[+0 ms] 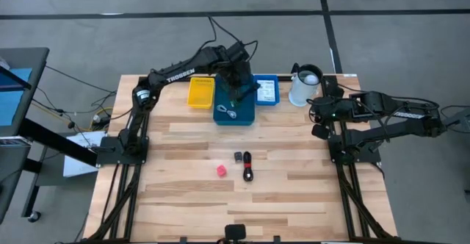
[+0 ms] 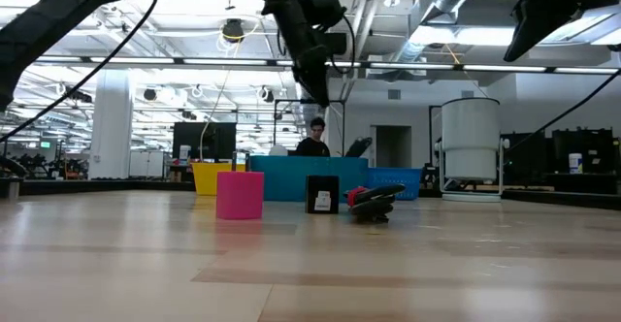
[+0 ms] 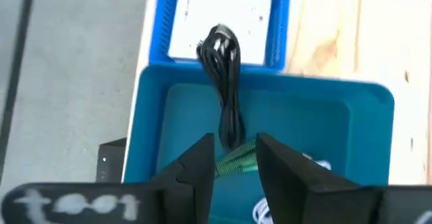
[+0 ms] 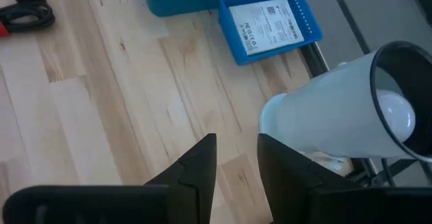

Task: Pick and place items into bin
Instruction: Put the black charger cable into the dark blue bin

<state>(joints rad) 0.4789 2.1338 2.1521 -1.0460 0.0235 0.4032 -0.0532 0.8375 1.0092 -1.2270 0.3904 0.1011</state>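
Observation:
My left gripper hangs open over the teal bin at the table's far middle. A black coiled cable stretches away from the gap between its fingertips, above the bin's right wall. Green sticks and a white looped cord lie in the bin. On the table nearer the front rest a pink cube, a small black block and a black-and-red cable. My right gripper waits open above the table's right edge, next to the white jug. My left gripper points steeply down over the teal bin. The cable's near end lies in the gap between the spread fingertips. The cable is narrower than the gap, and I cannot tell whether either finger touches it.
A yellow bin stands left of the teal one. A blue basket with a white printed packet stands to its right. The white jug is at the far right. Bare wood lies around the three loose items.

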